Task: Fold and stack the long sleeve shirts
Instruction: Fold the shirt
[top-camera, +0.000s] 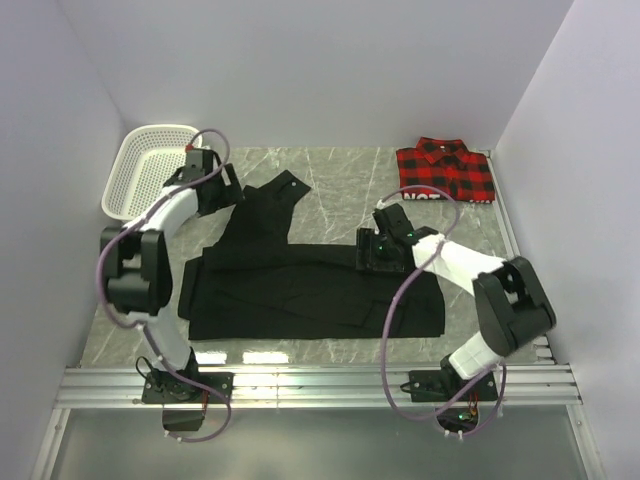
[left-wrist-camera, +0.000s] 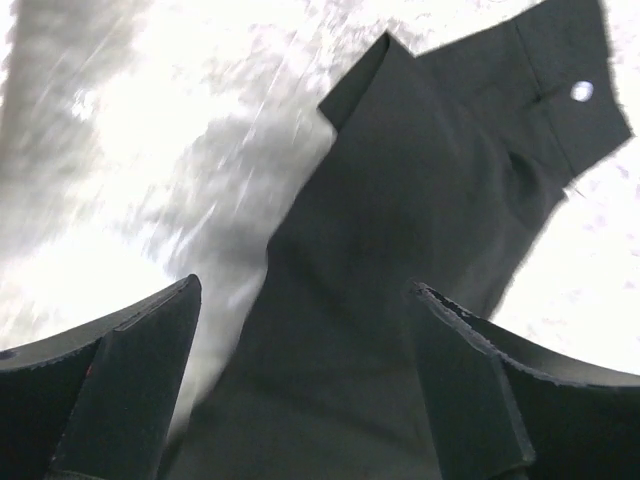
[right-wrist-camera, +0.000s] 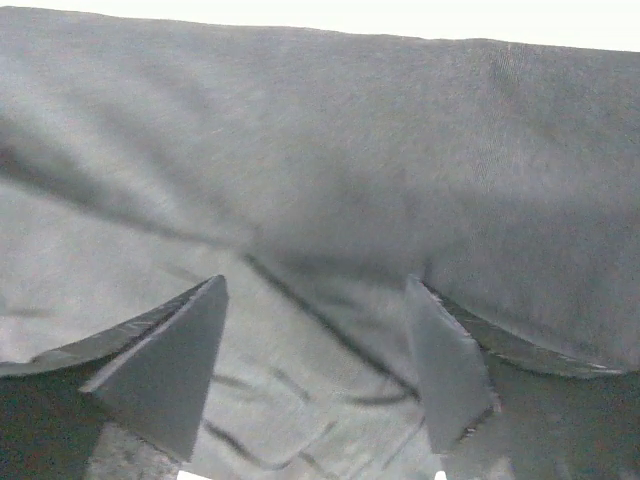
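Black shirt (top-camera: 310, 295) is lying flat in the middle of the table (top-camera: 335, 175), body spread wide across the near half, with one sleeve (top-camera: 265, 205) running up toward the far side. The left gripper (left-wrist-camera: 305, 290) hangs right over that sleeve with its jaws spread wide and nothing between them, just the fabric passing underneath (you can see the cuff (left-wrist-camera: 560, 70) and one small pale button (left-wrist-camera: 581, 92) from the wrist cam). The right gripper (right-wrist-camera: 315, 285) sits over the far edge of the shirt's body, fingers parted too, not pinching anything as far as I can see, only soft wrinkled cloth below it. Count-wise: two shirts, two arms, one basket. The second shirt is the red-and-black plaid shirt (top-camera: 445, 170), folded into a neat rectangle in the far right corner, collar toward the back wall, well apart from the black one. The black cloth looks matte and smooth with a few shallow creases. Far left corner has a white mesh basket (top-camera: 140, 170), plastic, rounded corners, holes all over. The tabletop is grey, marble-looking with pale veins.
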